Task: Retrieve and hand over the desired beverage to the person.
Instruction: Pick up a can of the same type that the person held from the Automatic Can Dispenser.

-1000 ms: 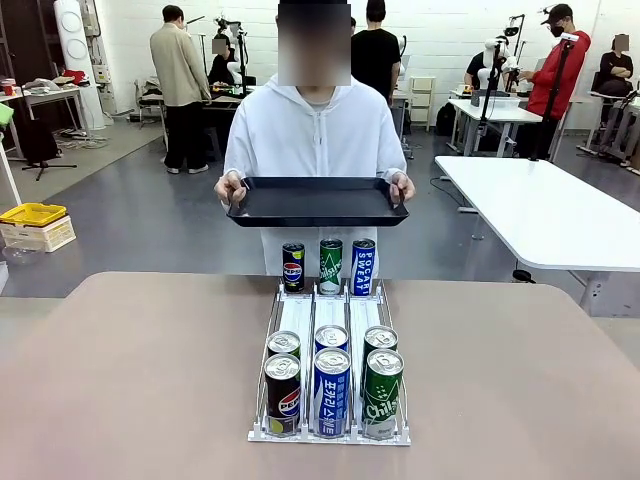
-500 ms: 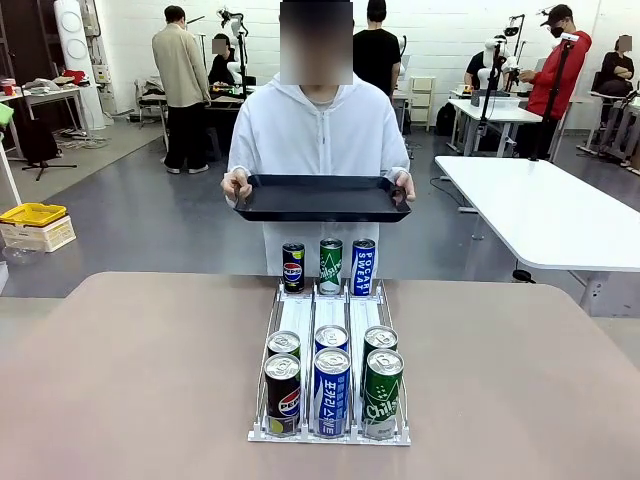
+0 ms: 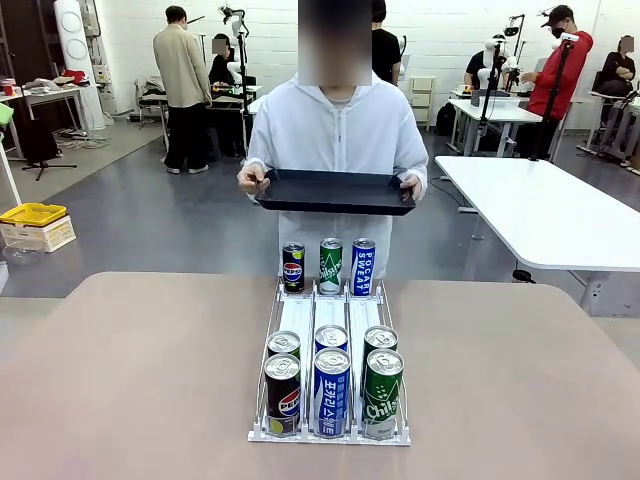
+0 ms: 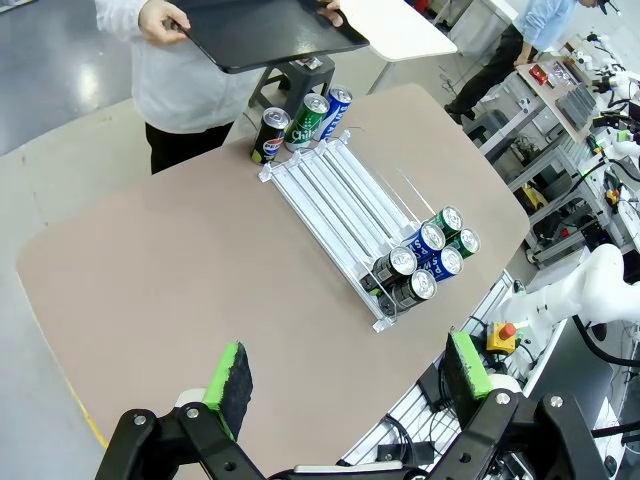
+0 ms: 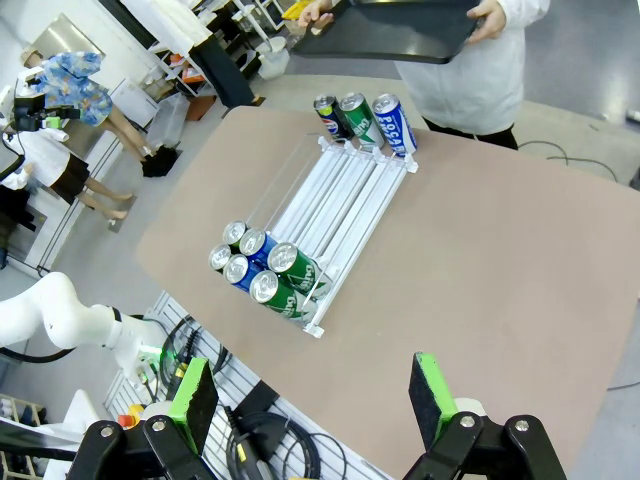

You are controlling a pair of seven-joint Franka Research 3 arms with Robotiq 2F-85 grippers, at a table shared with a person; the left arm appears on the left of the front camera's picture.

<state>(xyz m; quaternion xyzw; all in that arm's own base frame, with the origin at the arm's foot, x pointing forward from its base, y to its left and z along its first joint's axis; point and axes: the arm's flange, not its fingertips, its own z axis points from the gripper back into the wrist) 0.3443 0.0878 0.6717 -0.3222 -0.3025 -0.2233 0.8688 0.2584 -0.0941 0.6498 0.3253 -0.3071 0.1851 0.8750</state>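
We have not yet begun the reach, and nothing shows us which drink is wanted. The person (image 3: 340,135) stands at the far side holding a black tray (image 3: 335,194) level in both hands, neither hand pointing. The step in hand, as we judge it, is to wait for a sign and then pick from the near end of the rack (image 3: 298,322). Six cans stand there two deep in three lanes: Pepsi (image 3: 283,396) on our left, a blue can (image 3: 331,392) in the middle, a green can (image 3: 381,393) on our right. Three more cans stand upright at the far end, below the tray. To do it well we should take a front can, close on its body below the rim, and lift it straight clear of the rack's front rail so the neighbours close beside it do not tip. Then we carry it upright to the tray. The left lane suits our left arm, the right lane our right. Both arms hang high over our side of the surface (image 3: 130,370), wrists tilted down toward the rack. The left jaws and the right jaws stand wide open and empty, green pads (image 4: 230,372) well apart and well clear of every can.
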